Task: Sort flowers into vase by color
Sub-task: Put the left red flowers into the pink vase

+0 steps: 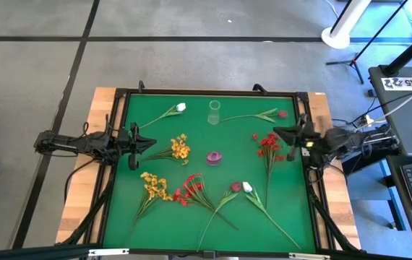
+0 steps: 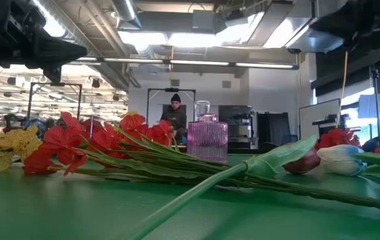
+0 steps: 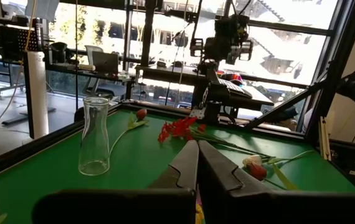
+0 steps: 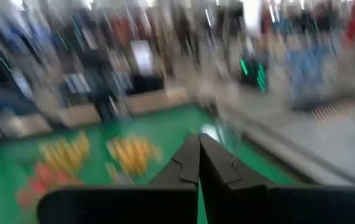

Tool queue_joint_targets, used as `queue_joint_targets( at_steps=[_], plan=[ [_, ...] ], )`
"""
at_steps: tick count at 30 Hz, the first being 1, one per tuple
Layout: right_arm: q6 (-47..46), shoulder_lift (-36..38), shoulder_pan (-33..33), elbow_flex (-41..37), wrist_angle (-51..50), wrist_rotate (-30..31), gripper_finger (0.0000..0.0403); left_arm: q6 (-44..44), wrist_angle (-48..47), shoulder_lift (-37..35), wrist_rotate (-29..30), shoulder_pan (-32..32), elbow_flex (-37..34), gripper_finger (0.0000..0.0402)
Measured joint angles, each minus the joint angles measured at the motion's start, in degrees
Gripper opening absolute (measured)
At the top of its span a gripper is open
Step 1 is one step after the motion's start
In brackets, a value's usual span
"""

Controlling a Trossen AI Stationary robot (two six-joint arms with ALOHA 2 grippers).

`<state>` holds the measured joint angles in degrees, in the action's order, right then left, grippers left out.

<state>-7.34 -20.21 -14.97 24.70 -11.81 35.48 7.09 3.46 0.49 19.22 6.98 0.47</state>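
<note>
Meanwhile, left hand (image 1: 150, 141) and right hand (image 1: 278, 132) hover closed and empty beside the flowers (image 1: 191, 189).

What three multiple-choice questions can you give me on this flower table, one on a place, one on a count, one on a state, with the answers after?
1. Where does the clear glass vase stand?
A. near the mat's far edge, middle
B. at the near left corner
C. on the floor

2. How many yellow-orange flower clusters lie on the green mat?
A. one
B. two
C. four

3. What is in the vases now?
A. red flowers
B. white tulips
C. nothing

Answers: 1 A, the high view shows it at the top centre, behind the pink vase. 2 B, one by the left gripper, another nearer the front. 3 C, all the flowers lie flat on the mat, and the right gripper holds none.
</note>
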Motion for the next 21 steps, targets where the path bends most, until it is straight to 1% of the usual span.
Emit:
queue_joint_targets(
  at_steps=[3,5,7,11,16,19,21],
  plan=[
    [-8.51,-8.14,-0.01,4.69,-9.14,0.85,0.0001,0.0,0.0,0.01,0.01,0.0,0.0,0.0],
    [-12.71,-12.64,0.01,7.37,-12.94,-0.73,0.0001,0.0,0.0,0.02,0.0,0.0,0.0,0.0],
    [-14.81,-16.58,-0.01,9.82,-15.55,-3.47,0.0001,0.0,0.0,0.0,0.0,0.02,0.0,0.0],
    [-16.01,-23.73,-0.01,13.29,-15.13,-10.26,0.0001,0.0,0.0,0.0,0.0,0.02,0.0,0.0],
    [-16.63,-30.37,-0.01,16.27,-13.22,-18.06,0.0001,0.0,0.0,0.01,0.01,0.01,-0.02,0.0],
    [-16.47,-33.74,-0.01,17.31,-12.11,-21.54,0.0001,0.0,0.0,0.0,0.0,0.0,0.0,0.0],
    [-16.43,-35.39,-0.01,17.72,-12.11,-22.29,0.0001,0.0,0.0,0.02,0.0,0.0,-0.02,0.0]
  ],
)
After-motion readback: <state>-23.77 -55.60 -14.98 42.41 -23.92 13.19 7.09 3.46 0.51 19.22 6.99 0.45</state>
